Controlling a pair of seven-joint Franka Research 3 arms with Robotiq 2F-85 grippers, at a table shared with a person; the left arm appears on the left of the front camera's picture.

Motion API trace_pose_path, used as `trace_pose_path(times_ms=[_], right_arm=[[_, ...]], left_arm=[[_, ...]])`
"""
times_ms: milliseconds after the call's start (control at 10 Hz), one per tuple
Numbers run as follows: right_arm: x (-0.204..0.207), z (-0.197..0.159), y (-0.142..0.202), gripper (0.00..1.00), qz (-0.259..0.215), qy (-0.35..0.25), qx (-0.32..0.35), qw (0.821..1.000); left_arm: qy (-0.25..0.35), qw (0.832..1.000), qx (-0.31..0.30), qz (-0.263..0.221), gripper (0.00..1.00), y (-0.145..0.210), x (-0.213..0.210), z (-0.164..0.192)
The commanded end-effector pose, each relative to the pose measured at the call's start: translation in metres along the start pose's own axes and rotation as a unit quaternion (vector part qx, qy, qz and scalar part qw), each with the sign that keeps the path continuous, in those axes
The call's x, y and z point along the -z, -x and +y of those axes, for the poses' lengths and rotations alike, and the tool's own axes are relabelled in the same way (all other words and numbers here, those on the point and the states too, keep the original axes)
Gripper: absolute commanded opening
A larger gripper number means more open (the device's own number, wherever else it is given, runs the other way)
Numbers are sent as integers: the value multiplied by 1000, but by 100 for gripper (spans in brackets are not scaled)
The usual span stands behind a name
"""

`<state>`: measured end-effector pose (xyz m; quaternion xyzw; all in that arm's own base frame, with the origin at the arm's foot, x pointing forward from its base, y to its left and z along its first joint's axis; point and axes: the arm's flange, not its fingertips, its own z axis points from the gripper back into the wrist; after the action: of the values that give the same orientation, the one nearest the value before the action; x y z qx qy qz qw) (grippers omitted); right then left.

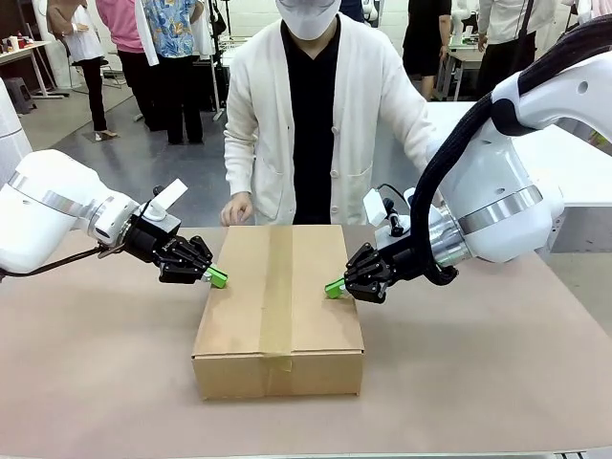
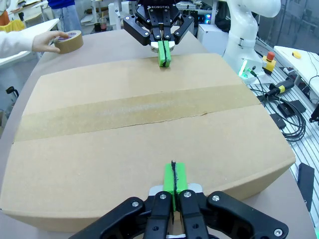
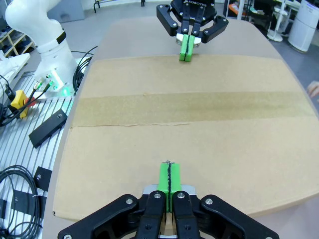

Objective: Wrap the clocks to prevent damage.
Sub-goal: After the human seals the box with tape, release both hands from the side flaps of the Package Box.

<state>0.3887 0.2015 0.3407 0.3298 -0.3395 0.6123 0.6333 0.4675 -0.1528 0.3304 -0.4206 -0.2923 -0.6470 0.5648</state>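
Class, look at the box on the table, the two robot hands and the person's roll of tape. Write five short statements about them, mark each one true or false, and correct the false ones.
1. The cardboard box is closed, with a strip of tape along its top. True.
2. The left hand is wide open. False: its green fingers are shut together.
3. The right hand is at the box's right edge. True.
4. The person's hand rests on a roll of tape. True.
5. The roll of tape lies on top of the box. False: it lies on the table beyond the box.
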Motion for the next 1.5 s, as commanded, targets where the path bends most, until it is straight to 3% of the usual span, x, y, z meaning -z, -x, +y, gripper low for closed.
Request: trace_pose_path(times_ms=[0, 400, 600, 900, 1200, 1400], right_arm=[[3, 0, 3, 1, 4, -1, 3, 1000], [-24, 1, -32, 1, 33, -27, 4, 999], [-84, 18, -85, 1, 76, 0, 11, 997], [-176, 49, -136, 1, 131, 76, 70, 986], [-220, 72, -125, 1, 189, 132, 145, 962], [-227, 66, -107, 1, 194, 120, 156, 961]], left_arm=[[-5, 1000, 1, -1, 0, 4, 3, 0], [34, 999, 18, 28, 0, -41, -29, -7], [51, 991, 2, 124, 0, -89, -78, -24], [18, 982, -53, 179, 0, -125, -147, -44], [-41, 969, -106, 219, 0, -130, -187, -65], [-51, 967, -102, 226, 0, -122, -199, -71]])
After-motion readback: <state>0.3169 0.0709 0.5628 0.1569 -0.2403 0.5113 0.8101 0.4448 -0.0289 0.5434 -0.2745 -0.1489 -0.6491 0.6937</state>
